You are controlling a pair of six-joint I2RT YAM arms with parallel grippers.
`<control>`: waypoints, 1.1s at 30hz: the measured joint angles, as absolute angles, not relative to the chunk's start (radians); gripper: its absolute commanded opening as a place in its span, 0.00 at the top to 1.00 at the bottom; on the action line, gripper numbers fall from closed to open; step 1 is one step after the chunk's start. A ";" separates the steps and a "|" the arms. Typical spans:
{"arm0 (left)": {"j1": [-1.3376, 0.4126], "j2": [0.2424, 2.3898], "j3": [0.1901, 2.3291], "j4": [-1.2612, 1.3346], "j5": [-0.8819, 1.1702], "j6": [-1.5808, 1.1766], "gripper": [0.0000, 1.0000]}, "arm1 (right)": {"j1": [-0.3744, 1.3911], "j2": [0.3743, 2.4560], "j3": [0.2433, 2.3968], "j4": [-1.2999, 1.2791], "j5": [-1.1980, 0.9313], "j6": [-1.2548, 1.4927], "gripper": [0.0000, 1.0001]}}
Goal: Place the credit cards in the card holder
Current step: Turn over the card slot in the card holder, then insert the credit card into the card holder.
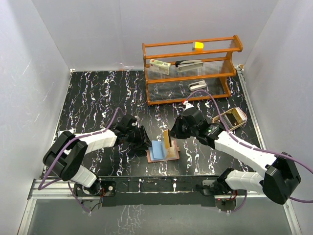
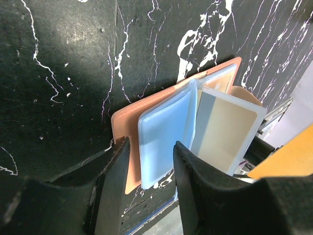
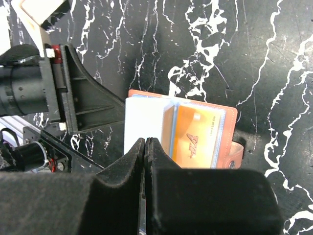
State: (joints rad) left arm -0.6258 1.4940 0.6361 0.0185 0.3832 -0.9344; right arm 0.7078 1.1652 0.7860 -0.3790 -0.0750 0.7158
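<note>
The reddish-brown card holder [image 1: 174, 154] lies open on the black table near the front edge. A light blue sleeve [image 1: 157, 150] stands up from it. My left gripper [image 1: 145, 142] is partly open just left of the holder. In the left wrist view its fingers straddle the near end of the blue sleeve [image 2: 164, 139] without touching it. My right gripper [image 1: 172, 134] is shut on a tan card [image 1: 166, 138] held upright over the holder. In the left wrist view this card [image 2: 227, 132] is at the right edge, clear of any sleeve. An orange card [image 3: 195, 137] fills the holder's right pocket.
A wooden rack [image 1: 190, 68] stands at the back with a white packet [image 1: 160, 66], a yellow block [image 1: 198, 46] and other small items. A tan tray [image 1: 234, 117] lies to the right behind my right arm. White walls enclose the table.
</note>
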 measured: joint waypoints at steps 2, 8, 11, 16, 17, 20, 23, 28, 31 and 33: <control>-0.626 1.494 0.636 0.017 0.381 -0.934 0.61 | 0.708 1.157 0.792 -0.379 -0.078 0.717 1.00; -0.626 1.494 0.644 0.010 0.380 -0.934 0.61 | 0.708 1.131 0.793 -0.382 -0.090 0.724 1.00; -0.626 1.494 0.649 0.006 0.376 -0.934 0.57 | 0.712 1.127 0.793 -0.372 -0.101 0.728 1.00; -0.626 1.476 0.661 -0.047 0.329 -0.923 0.53 | 0.713 1.145 0.778 -0.331 -0.115 0.733 1.00; -0.626 1.460 0.662 -0.064 0.314 -0.919 0.53 | 0.713 1.153 0.769 -0.317 -0.118 0.733 1.00; -0.626 1.416 0.662 -0.090 0.286 -0.916 0.53 | 0.714 1.190 0.743 -0.286 -0.126 0.731 1.00; -0.626 1.397 0.662 -0.091 0.274 -0.916 0.54 | 0.713 1.245 0.718 -0.260 -0.136 0.725 1.00; -0.626 1.397 0.662 -0.074 0.291 -0.915 0.61 | 0.712 1.309 0.681 -0.203 -0.190 0.715 1.00; -0.626 1.398 0.661 -0.038 0.317 -0.916 0.69 | 0.711 1.325 0.655 -0.166 -0.216 0.717 1.00; -0.626 1.401 0.660 -0.024 0.330 -0.914 0.75 | 0.709 1.332 0.640 -0.145 -0.234 0.719 1.00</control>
State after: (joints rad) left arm -0.6258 1.4006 0.6598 -0.0242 0.3302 -0.9142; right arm 0.7086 1.3315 0.6395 -0.1448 -0.2340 0.7185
